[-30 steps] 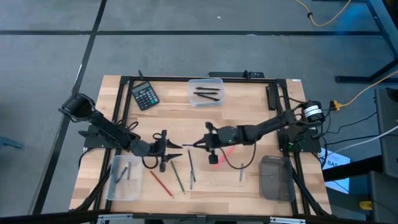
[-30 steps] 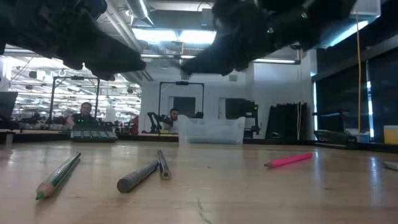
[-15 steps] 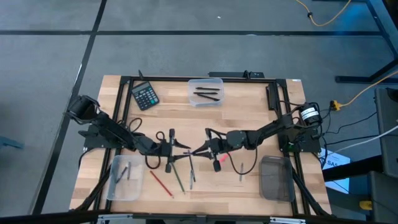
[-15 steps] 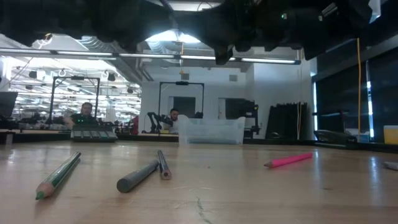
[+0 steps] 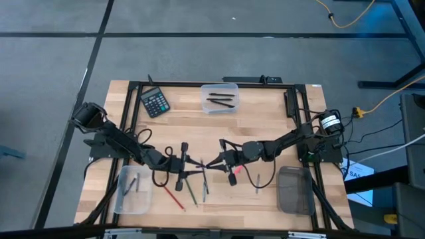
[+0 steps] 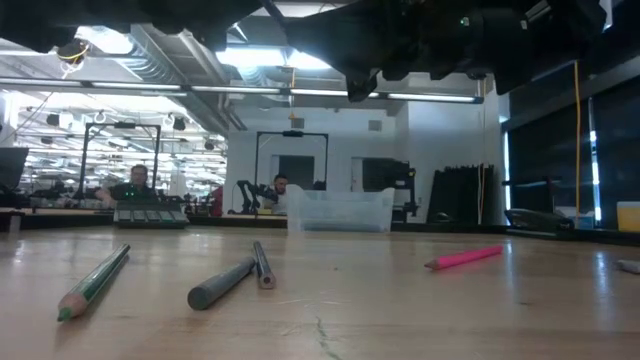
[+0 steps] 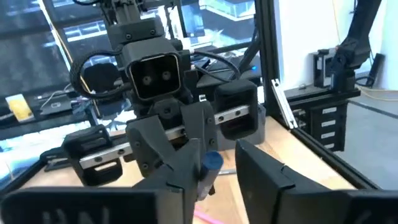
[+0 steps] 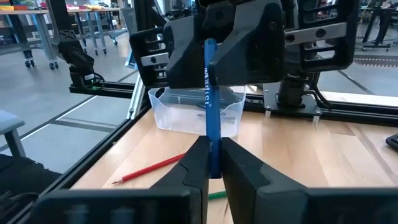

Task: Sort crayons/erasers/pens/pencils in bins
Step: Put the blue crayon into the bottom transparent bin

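My right gripper (image 5: 214, 161) (image 8: 211, 165) is shut on a blue pencil (image 8: 209, 106), held above the table's middle. My left gripper (image 5: 188, 162) (image 7: 217, 177) faces it, open, with a finger on either side of the pencil's free end (image 7: 211, 163). A green pencil (image 6: 95, 282), a grey pen (image 6: 222, 283), a red pencil (image 5: 172, 196) and a pink crayon (image 6: 465, 257) lie flat on the table. One clear bin (image 5: 220, 97) at the far edge holds black pens. Another clear bin (image 5: 132, 189) stands near left and a smoky bin (image 5: 294, 189) near right. My right gripper pinches the blue pencil's near end (image 8: 211, 149) between its two fingers, coming level from the table's right. The pencil sticks straight out ahead of the fingers, in line with them, toward my left gripper. It is lifted clear of the table.
A black calculator (image 5: 154, 101) lies at the far left. A black frame (image 5: 133, 86) runs around the table's edges. Loose sticks lie below and just nearer than both grippers. Bare wood shows between the far bin and the arms.
My left gripper has moved toward the table's right, closing on my right gripper. My right gripper, carrying the blue pencil, has moved a little toward the table's near edge. The pencil's free end now lies between my left fingers.
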### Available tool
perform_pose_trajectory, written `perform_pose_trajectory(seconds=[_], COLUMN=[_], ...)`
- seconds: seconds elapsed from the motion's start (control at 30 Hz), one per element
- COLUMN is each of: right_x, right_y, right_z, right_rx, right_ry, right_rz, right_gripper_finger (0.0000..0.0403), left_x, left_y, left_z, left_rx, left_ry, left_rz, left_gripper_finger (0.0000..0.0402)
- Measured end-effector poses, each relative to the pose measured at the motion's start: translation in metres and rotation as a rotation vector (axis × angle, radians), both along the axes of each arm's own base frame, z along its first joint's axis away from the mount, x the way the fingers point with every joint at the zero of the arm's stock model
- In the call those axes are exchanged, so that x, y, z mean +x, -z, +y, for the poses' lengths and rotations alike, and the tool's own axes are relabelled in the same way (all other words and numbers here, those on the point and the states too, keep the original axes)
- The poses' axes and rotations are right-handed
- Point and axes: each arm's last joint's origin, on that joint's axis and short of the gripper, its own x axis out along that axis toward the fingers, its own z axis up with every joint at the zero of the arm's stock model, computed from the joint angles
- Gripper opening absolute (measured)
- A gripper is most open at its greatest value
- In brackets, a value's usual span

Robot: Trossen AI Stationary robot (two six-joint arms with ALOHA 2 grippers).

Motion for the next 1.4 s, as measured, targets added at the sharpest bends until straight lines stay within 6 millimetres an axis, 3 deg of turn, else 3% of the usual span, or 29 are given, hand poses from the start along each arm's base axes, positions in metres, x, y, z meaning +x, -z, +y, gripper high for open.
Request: perform_pose_trajectory(seconds=[0.3, 0.57, 0.8, 1.03, 1.4], right_x=[0.000, 0.000, 0.001, 0.001, -0.002], right_y=[0.000, -0.001, -0.002, -0.001, 0.016], right_z=[0.001, 0.000, -0.005, -0.007, -0.008], right_rx=[0.009, 0.049, 0.077, 0.121, 0.138], right_ry=[-0.001, 0.011, 0.177, 0.266, 0.289], right_rz=[-0.007, -0.002, -0.010, 0.007, 0.178], right_gripper_finger=[0.0041, 0.0046, 0.0095, 0.0144, 0.0145], left_x=[0.000, -0.004, -0.022, -0.051, -0.090], left_y=[0.000, 0.000, -0.006, -0.029, -0.090], left_z=[0.000, -0.002, -0.002, 0.000, -0.020], left_rx=[-0.007, 0.009, -0.012, -0.267, -0.702], left_ry=[-0.026, -0.068, -0.111, -0.130, -0.220], left_rz=[0.002, 0.023, 0.170, 0.505, 1.124], left_gripper_finger=[0.0010, 0.0015, 0.0007, 0.0008, 0.0009])
